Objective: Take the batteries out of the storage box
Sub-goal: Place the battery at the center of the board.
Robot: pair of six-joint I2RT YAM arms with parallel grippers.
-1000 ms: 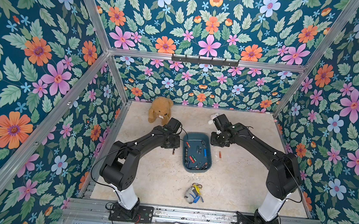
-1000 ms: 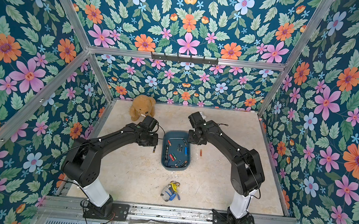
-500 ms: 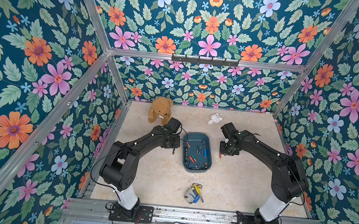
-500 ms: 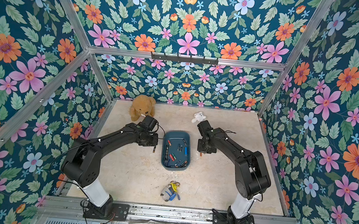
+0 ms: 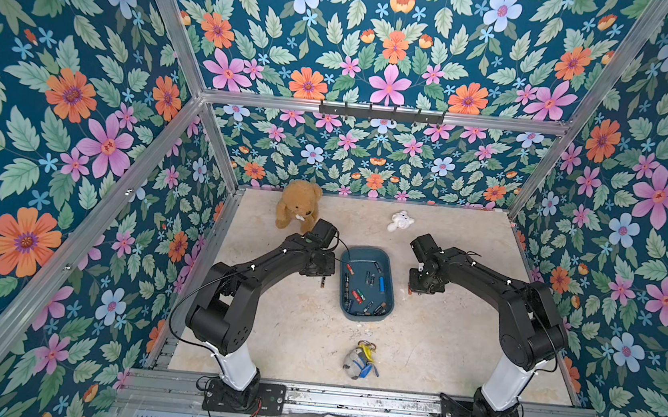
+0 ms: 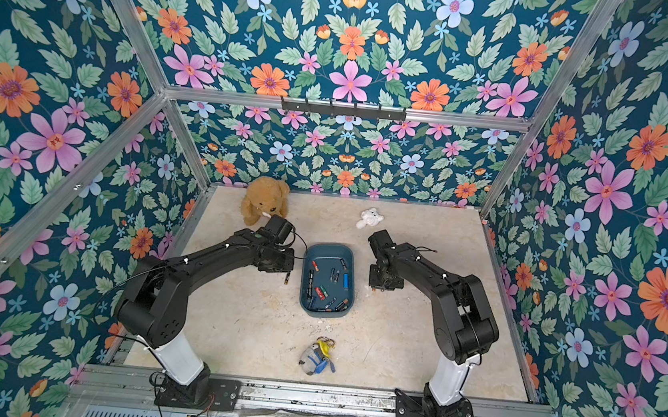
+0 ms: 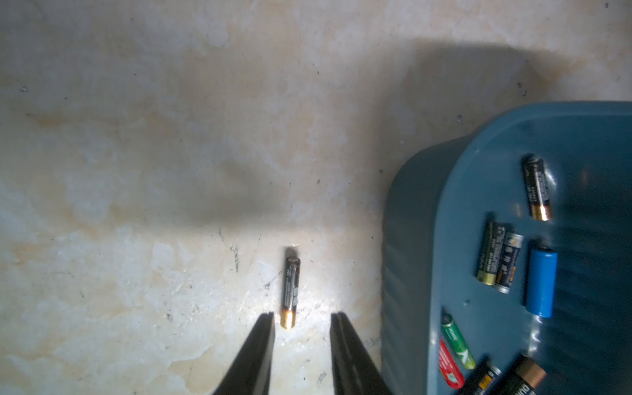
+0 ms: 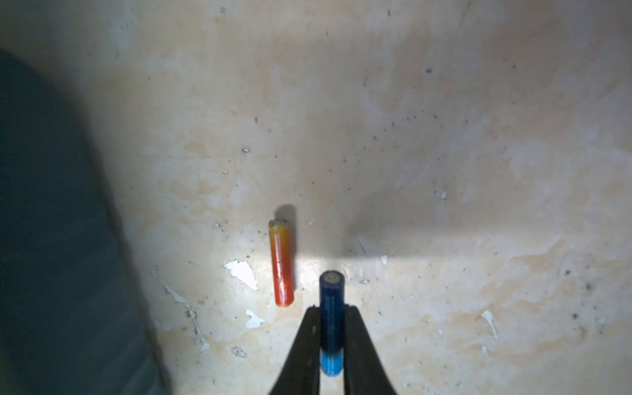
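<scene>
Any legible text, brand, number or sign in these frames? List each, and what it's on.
"DU", likely, cut off by the frame edge: black-and-copper battery in the storage box, left wrist view.
Print on the green battery and the loose black battery outside the box: too blurred to read.
No text visible on the blue battery in the right gripper or the orange battery.
Top views: all too small.

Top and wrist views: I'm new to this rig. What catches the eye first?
The loud floral walls all round. Next, the teal storage box at the centre of the table, scattered with batteries. The right gripper is shut on a blue battery beside an orange battery, while the left gripper stands open over a black battery beside the box.
</scene>
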